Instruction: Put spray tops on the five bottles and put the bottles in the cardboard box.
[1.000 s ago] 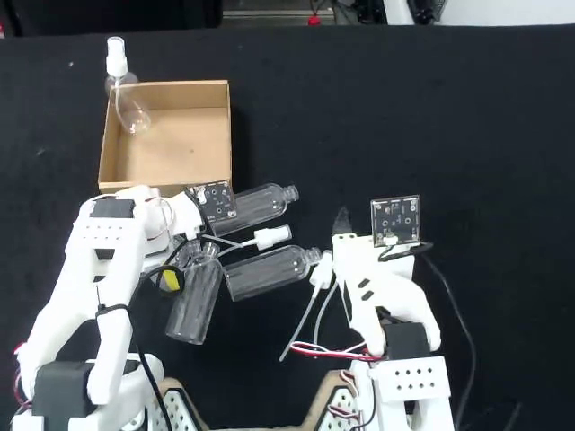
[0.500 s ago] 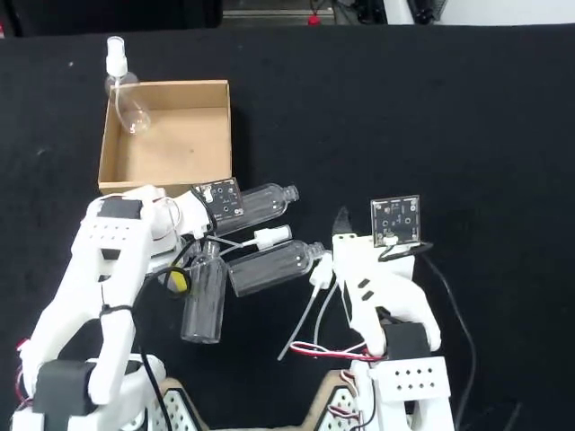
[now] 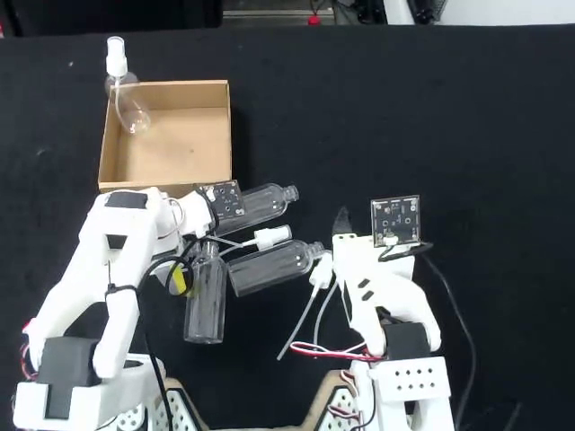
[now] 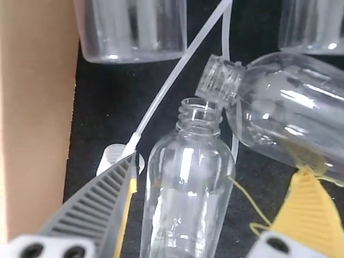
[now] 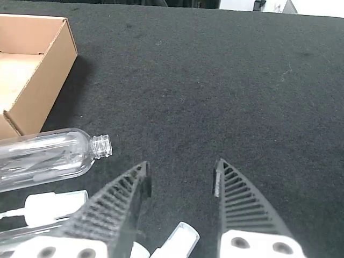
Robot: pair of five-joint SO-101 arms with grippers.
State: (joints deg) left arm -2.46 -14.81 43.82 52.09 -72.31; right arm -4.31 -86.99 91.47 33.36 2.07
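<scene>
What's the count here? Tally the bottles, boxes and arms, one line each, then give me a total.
Bottles: 5
Boxes: 1
Arms: 2
Total: 8
</scene>
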